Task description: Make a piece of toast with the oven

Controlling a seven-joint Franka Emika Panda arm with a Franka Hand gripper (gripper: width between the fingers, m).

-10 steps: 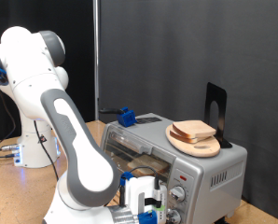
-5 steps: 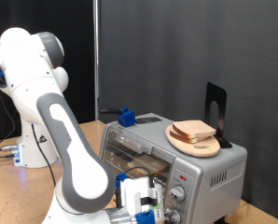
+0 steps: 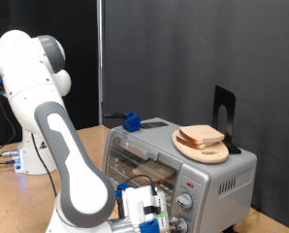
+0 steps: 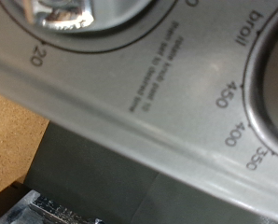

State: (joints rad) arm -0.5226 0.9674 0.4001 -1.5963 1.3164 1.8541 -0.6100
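Exterior view: tool (image 3: 156, 216), jaw state unclear, crowds the oven (image 3: 217, 180) knob panel; toast (image 3: 202, 136) sits atop.

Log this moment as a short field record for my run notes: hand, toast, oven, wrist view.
hand: low at the exterior view's bottom, in front of the oven's knob panel
toast: on a round wooden board on top of the oven
oven: silver; wire rack visible in its front opening
wrist view: close on the panel, dial markings 350, 400, 450, broil
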